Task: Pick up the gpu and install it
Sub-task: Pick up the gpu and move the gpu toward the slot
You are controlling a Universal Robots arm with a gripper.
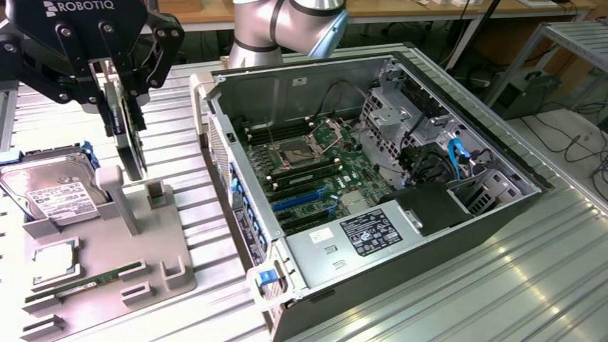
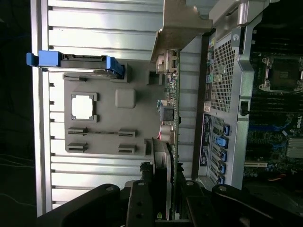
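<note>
A wooden desk (image 1: 399, 8) stands behind the ribbed metal table (image 1: 494, 285).

The ribbed table (image 1: 532, 285) shines as bare metal, the parts holder (image 1: 142, 256) looks matt grey plastic, the computer case (image 1: 285, 92) dull sheet metal, and the gpu (image 1: 130, 146) carries a pale satin metal bracket (image 2: 183, 26).

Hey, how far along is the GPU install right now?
Done: the gripper is clamped on the gpu, so the grasp is made. In hand: the card hangs upright over the grey holder tray, beside the open computer case; whether it is lifted clear of the tray I cannot tell. Left: installing it, since the blue slots on the motherboard hold no card.
</note>
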